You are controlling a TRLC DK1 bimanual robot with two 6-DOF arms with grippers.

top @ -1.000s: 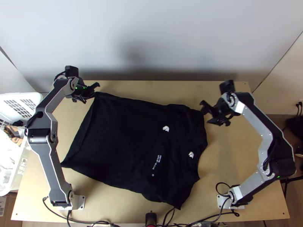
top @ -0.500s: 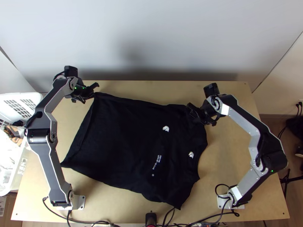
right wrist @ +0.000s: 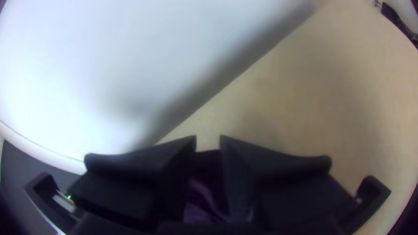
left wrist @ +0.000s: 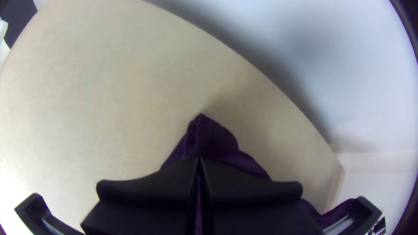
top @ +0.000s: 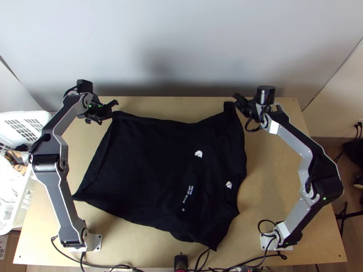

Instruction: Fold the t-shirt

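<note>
- I judge that the first fold is being prepared: the t-shirt (top: 154, 167) lies mostly spread on the surface (top: 277, 190), front print up, with its hem toward the left side.
- My left claw (left wrist: 199, 159) is closed on the far hem corner; a small tip of cloth comes out past its fingers.
- My right claw (right wrist: 208, 140) grips bunched cloth at the far sleeve (top: 229, 109), the fingers a little apart with this cloth between them.
- Next, I think both claws should lift together and carry the far side over toward the near side, at equal speed, or the cloth can twist.
- The right claw is close to the far edge and the wall (top: 181, 50), so I would move it away from there.
- More open room is right of the collar; near the cables (top: 136, 265), the margin is narrower.
</note>
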